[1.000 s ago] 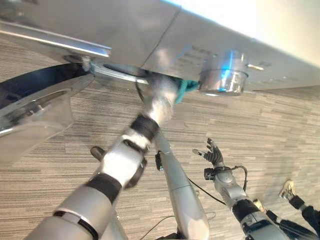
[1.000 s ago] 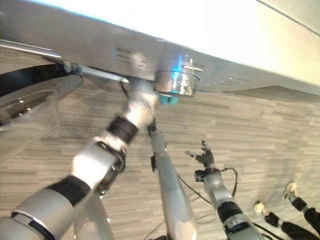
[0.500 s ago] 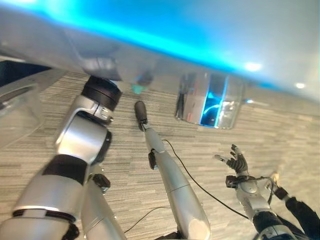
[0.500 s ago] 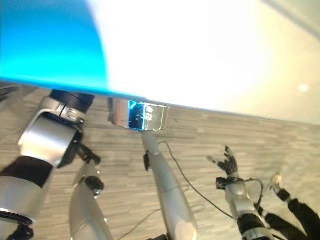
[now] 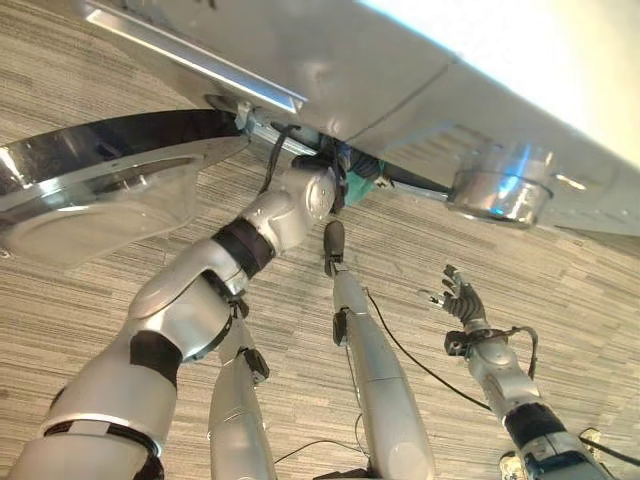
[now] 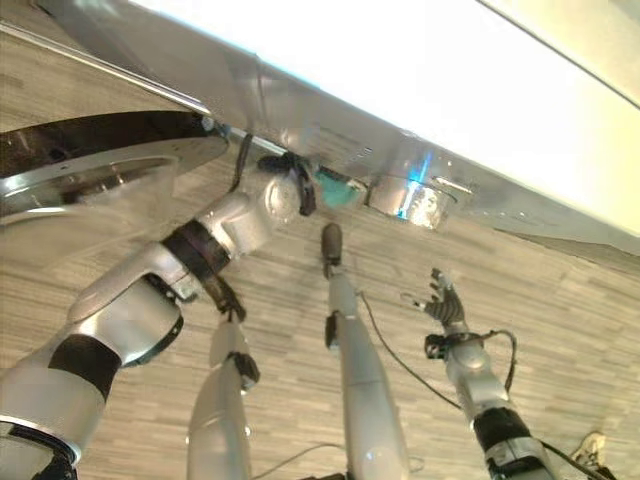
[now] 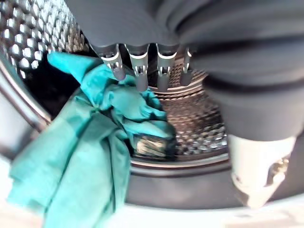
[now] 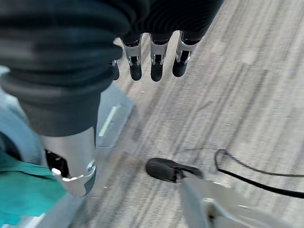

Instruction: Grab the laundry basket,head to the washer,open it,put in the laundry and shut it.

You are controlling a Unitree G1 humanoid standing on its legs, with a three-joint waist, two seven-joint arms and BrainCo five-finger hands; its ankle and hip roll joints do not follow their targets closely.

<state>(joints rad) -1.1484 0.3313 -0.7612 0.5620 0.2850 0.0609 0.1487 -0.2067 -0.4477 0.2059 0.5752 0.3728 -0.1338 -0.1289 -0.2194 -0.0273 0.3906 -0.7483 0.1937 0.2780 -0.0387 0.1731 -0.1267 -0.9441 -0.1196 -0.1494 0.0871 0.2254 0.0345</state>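
Observation:
The silver-grey washer (image 5: 400,70) runs across the top of the eye views with its round glass door (image 5: 100,190) swung open to my left. My left hand (image 7: 140,71) reaches into the drum's mouth, fingers fairly straight and resting on a teal cloth (image 7: 95,142). The thumb stands apart from the cloth. The cloth hangs over the drum's rim (image 7: 190,166), partly inside the perforated drum. From the eye views a bit of teal cloth (image 5: 362,186) shows beside my left wrist. My right hand (image 5: 462,300) hovers open over the floor, off to the right.
A shiny round knob (image 5: 500,190) juts from the washer's panel to the right of the opening. Striped grey floor (image 5: 560,260) spreads below. The open door takes up the room on my left. A person's shoe (image 6: 592,446) shows at the lower right.
The camera has shifted a little. My left arm still reaches into the opening with the teal cloth. My right hand stays open at the right.

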